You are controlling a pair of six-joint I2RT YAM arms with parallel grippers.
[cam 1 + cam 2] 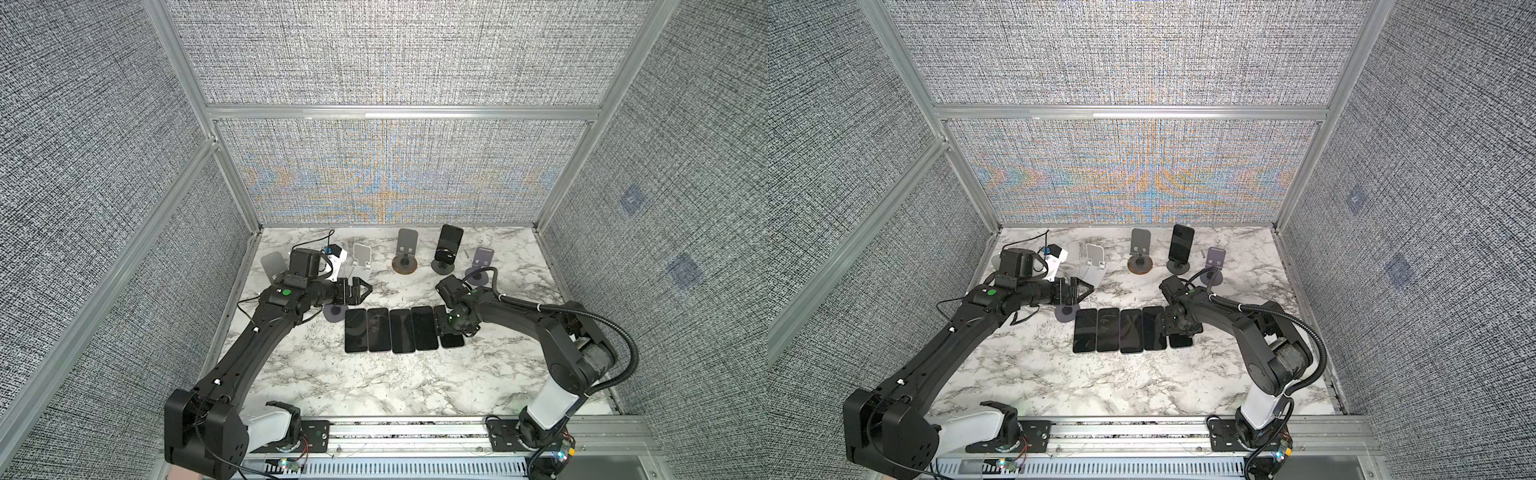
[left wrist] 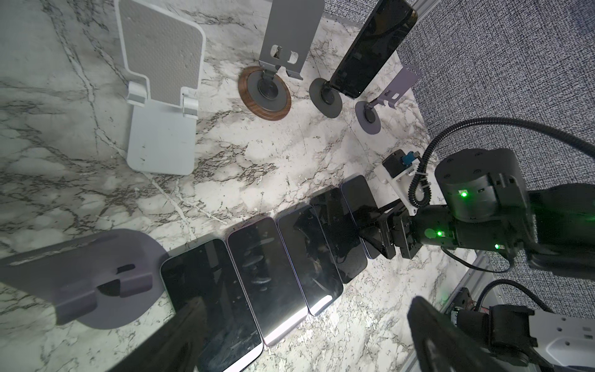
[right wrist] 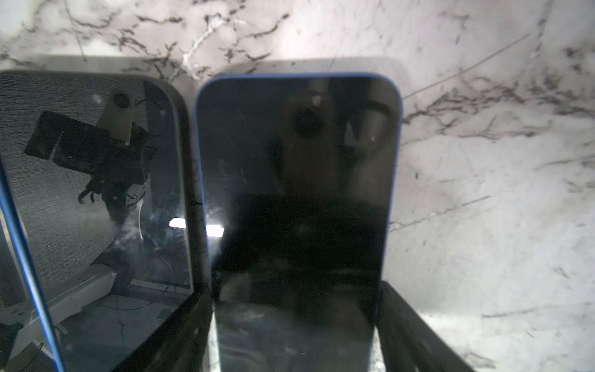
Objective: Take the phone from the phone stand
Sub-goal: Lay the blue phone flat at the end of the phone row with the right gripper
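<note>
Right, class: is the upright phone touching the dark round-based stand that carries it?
Touching. The left wrist view shows the upright phone with its lower end seated on the dark stand, no gap between.

Grey woven wall panels (image 1: 386,62) in aluminium frames (image 1: 403,113) enclose a white marble-patterned tabletop (image 1: 374,374).

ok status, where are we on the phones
Left gripper open, clear. Right gripper straddling end phone of flat row, grip unclear. One phone on its stand at back, empty stands flanking.
</note>
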